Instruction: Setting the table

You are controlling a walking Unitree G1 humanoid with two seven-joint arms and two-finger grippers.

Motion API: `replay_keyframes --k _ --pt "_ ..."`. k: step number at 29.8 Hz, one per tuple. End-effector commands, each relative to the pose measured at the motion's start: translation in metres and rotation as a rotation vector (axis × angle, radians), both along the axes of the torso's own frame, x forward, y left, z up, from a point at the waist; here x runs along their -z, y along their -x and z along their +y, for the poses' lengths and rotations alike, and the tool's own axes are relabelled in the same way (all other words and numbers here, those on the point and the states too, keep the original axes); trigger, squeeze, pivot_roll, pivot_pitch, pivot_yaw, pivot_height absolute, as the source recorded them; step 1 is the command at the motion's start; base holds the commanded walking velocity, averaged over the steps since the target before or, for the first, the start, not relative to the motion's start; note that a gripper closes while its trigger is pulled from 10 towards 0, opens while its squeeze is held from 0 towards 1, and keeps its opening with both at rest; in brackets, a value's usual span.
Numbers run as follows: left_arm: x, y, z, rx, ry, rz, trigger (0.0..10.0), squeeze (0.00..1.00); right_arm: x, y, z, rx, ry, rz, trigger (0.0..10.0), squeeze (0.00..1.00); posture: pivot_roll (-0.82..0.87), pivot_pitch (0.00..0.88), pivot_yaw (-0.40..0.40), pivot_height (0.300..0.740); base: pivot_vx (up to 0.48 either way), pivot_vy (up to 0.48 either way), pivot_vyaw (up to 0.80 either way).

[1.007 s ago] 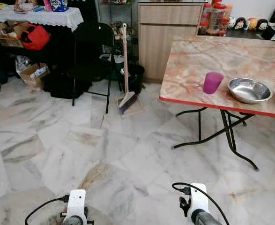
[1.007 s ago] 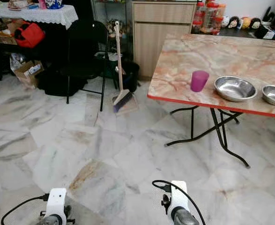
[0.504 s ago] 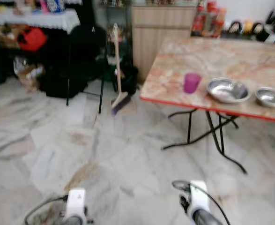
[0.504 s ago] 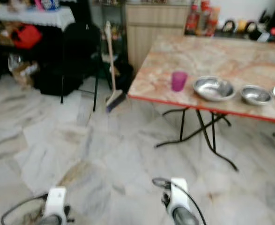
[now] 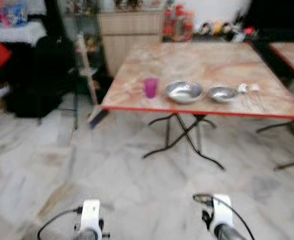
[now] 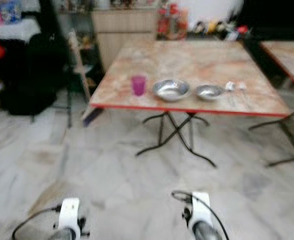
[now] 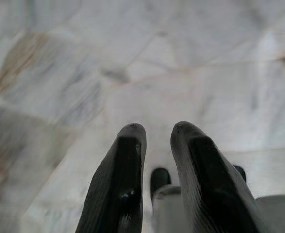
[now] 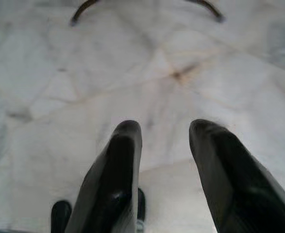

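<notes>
Table (image 5: pixel 207 65) of pink marble stands on pale marble floor (image 5: pixel 136 175); both hands' fingers apart.

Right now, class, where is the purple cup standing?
In the head views the purple cup stands near the front left corner of the marble-topped table, just left of the larger steel bowl and apart from it.
</notes>
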State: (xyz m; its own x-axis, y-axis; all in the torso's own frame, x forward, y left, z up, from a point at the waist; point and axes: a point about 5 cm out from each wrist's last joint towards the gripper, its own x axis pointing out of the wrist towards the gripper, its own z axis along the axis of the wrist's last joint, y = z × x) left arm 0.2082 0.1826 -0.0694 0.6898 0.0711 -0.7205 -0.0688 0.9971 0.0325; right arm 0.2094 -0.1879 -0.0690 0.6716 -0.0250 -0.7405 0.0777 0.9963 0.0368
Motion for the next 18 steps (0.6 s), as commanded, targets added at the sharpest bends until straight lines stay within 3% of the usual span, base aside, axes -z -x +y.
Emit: replay_keyframes --k 1,4,13,18 --pt "0.0002 0.0011 0.0059 -0.031 0.004 0.009 10.0 0.0 -0.0005 -0.0018 0.0064 -0.004 -0.011 -0.012 10.0 0.0 0.04 0.0 0.002 0.74 0.0 0.0 0.0" --pt "0.0005 0.0013 0.0052 -0.023 0.013 0.013 10.0 0.0 -0.0008 -0.0022 0.0062 -0.005 -0.006 -0.015 10.0 0.0 0.04 0.0 0.004 0.74 0.0 0.0 0.0" --pt "0.0024 0.0043 0.0064 -0.014 -0.005 0.033 10.0 0.0 0.0011 0.0004 0.0063 0.006 -0.003 0.003 10.0 0.0 0.04 0.0 0.008 0.74 0.29 0.0 0.0" --pt "0.0029 0.0054 0.0074 -0.015 -0.009 0.037 10.0 0.0 0.0023 0.0023 0.0054 0.014 -0.003 0.015 10.0 0.0 0.04 0.0 0.01 0.74 0.304 0.0 -0.68"
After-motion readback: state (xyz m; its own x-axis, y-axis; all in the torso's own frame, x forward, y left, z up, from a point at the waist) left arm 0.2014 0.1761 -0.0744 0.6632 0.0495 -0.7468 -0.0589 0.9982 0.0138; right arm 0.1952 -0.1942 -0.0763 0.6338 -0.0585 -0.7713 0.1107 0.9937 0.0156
